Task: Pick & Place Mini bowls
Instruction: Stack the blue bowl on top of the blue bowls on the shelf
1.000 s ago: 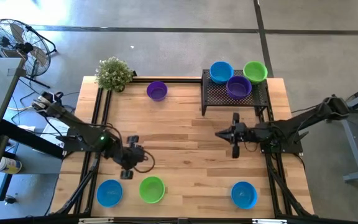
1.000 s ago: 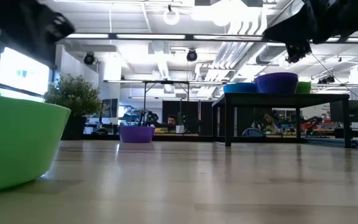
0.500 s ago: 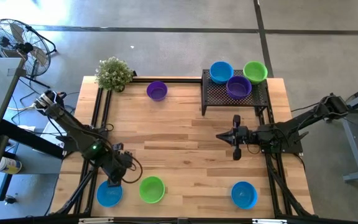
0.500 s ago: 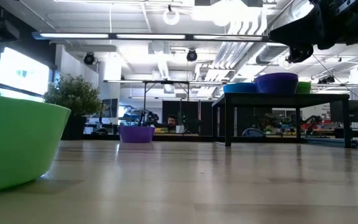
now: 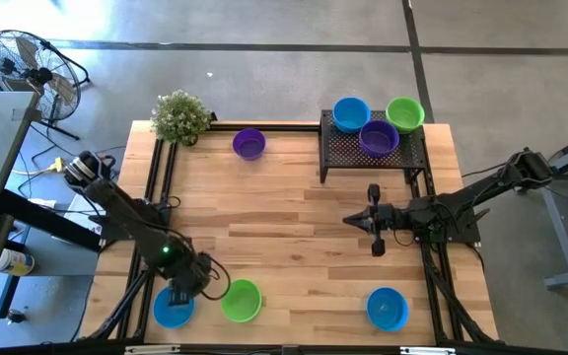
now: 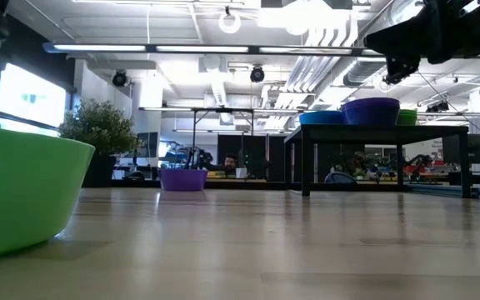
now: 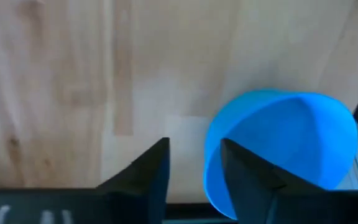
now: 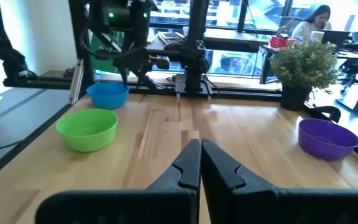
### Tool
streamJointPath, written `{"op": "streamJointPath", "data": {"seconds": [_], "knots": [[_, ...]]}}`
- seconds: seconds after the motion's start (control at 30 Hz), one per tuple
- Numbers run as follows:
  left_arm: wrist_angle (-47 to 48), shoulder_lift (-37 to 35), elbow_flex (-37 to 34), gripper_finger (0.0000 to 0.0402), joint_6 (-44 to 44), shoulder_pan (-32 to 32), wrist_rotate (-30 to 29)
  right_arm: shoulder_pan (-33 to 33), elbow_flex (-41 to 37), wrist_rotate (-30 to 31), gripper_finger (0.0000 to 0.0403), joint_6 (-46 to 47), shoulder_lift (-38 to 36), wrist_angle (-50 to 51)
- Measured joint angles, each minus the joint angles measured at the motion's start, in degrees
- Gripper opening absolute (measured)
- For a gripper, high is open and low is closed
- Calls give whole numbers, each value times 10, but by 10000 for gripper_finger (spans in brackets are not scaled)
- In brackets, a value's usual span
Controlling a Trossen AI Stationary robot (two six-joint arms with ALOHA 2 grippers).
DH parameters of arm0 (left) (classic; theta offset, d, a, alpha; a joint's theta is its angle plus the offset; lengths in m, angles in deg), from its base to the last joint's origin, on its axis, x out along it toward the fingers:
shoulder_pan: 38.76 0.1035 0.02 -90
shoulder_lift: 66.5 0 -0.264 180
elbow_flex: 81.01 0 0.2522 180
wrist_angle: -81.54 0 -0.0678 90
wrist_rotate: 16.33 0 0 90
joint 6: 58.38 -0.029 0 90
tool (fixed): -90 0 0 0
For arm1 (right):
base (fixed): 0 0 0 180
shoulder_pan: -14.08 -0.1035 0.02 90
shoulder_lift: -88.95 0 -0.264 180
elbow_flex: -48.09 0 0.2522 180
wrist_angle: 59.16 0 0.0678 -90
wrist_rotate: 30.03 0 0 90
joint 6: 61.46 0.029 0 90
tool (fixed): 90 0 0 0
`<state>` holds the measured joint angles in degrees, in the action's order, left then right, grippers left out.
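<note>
High view: left gripper hangs over the blue bowl at the desk's seven o'clock corner, jaws parted astride its rim, with a green bowl just beside. Right gripper, jaws shut and empty, waits toward three o'clock. Three bowls sit on the mesh stand at one o'clock.

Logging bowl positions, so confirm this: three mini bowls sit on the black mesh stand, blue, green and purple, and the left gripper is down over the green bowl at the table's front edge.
One detail is wrong. The left gripper is over the blue bowl, not the green bowl beside it, as the high view shows. The black mesh stand does hold three bowls, blue, green and purple.
</note>
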<state>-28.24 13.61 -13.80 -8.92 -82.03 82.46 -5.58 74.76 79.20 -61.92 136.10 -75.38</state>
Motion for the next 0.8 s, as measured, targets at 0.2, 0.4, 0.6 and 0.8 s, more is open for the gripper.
{"op": "streamJointPath", "data": {"seconds": [0.2,0.4,0.6,0.8], "knots": [[-36,33,0,165,-1,-24,23,0,0,-8,0,-1,0,0],[-59,77,0,162,18,-38,8,0,0,-8,0,-28,0,2],[-64,105,4,64,34,-36,35,1,0,-16,0,-71,0,3],[42,73,25,11,69,-5,-1,24,0,-16,0,-142,0,-7]]}}
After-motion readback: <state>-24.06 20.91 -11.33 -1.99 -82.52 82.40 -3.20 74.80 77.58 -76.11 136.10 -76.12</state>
